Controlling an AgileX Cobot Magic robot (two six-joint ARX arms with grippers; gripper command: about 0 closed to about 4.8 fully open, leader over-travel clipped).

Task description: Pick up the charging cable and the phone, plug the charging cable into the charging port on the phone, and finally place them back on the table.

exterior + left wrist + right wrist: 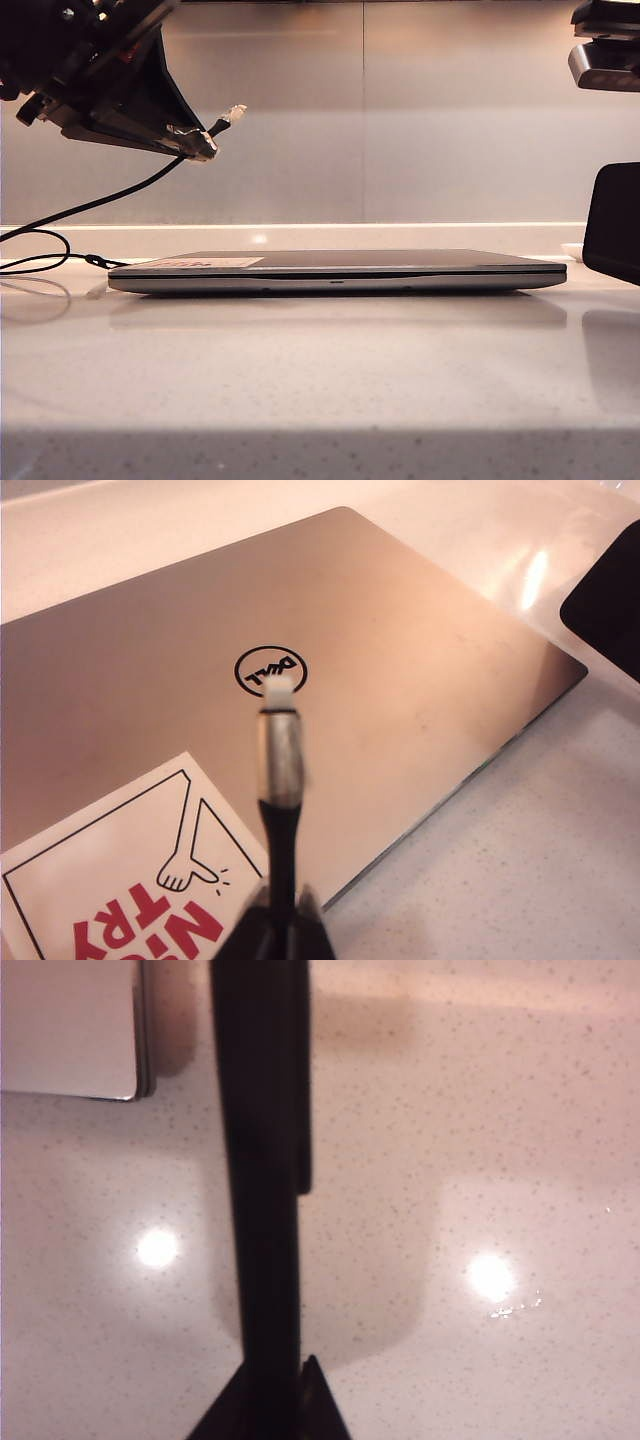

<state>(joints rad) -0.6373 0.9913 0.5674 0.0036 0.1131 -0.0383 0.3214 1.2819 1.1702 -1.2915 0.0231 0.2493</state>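
Left hand: the left hand [195, 143] hangs high over the left end of the worktop, its fingers [272, 932] clamped on the charging cable [281, 825] a little behind the plug.
Cable: the silvery-white plug [235, 113] juts free past the fingertips, tilted upward toward the middle of the scene; the black cord droops from the hand and loops on the worktop at the far left.
Right hand: the right hand [272, 1400] is closed on the phone [258, 1160], gripping one end so the thin black slab stands edge-on to its wrist camera.
Phone: in the exterior view it shows only as a dark block [612, 222] at the right edge, apparently raised off the worktop and well apart from the plug.
Between them: a closed silver-grey Dell laptop [338, 270] lies flat on the pale speckled worktop [320, 380], with a red-lettered sticker [120, 880] on its lid.
Stage: both items seem lifted; mating plug and port looks like the step in hand.
Risk, alignment: the charging port is not visible, so a plug held at this tilt could meet the phone's edge and skid off.
Risk, grip: the phone is held by one end only; pushing the plug in could pivot it or slide it out.
Risk, cord: the trailing loop could snag on the laptop's corner and drag the plug off line.
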